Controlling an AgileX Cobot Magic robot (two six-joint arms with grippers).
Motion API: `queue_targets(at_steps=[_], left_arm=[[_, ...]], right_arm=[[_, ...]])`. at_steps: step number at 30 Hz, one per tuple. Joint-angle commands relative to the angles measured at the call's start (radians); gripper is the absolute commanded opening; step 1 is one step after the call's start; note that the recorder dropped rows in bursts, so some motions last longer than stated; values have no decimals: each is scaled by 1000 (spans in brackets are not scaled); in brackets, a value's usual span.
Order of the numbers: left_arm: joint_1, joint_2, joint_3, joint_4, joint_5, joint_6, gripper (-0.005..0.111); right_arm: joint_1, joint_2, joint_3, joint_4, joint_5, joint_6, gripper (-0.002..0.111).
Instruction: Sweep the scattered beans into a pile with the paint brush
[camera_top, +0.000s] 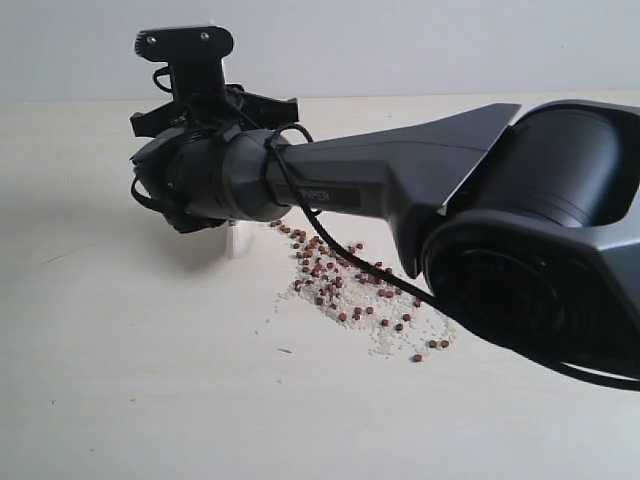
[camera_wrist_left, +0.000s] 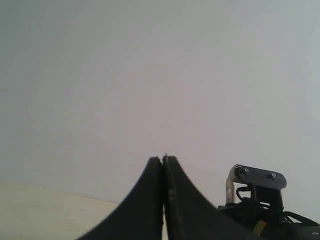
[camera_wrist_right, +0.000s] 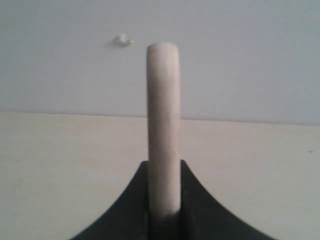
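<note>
The beans (camera_top: 335, 285), tiny and reddish-brown, lie mixed with whitish crumbs in a loose band running from beside the brush toward the near right, densest around the pile (camera_top: 318, 272). My right gripper (camera_top: 168, 192) reaches across to the left of the beans and is shut on the paint brush. Only the brush's whitish lower end (camera_top: 240, 240) shows under the wrist, touching the table at the band's far end. In the right wrist view the cream handle (camera_wrist_right: 162, 110) stands upright between the fingers of the right gripper (camera_wrist_right: 164, 167). My left gripper (camera_wrist_left: 163, 160) is shut and empty, facing the wall.
The pale wooden table (camera_top: 150, 400) extends on all sides of the beans, with a grey wall behind. The bulky right arm (camera_top: 540, 220) hangs over the table's right part. The right wrist's camera bracket (camera_wrist_left: 257, 177) shows in the left wrist view.
</note>
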Motion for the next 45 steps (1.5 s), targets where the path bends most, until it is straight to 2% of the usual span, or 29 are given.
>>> queue_targets(at_steps=[1,15,24,36,39,45], left_arm=[[1,-5,6,4,0,-6,0],[1,-5,6,4,0,-6,0],[1,-5,6,4,0,-6,0],[1,-5,6,4,0,-6,0],[1,-5,6,4,0,-6,0],[1,-5,6,4,0,-6,0]], right_arm=[[-19,0,-7,51,76,-74,0],[-29,9,-7,138,141,-189,0],[-15,-13,-7,72,72,-160,0],[6,-129,-7,50,55,-276,0],[7,-131,-7,45,61,-216,0],[20,-75,-3,-80,139,127,0]])
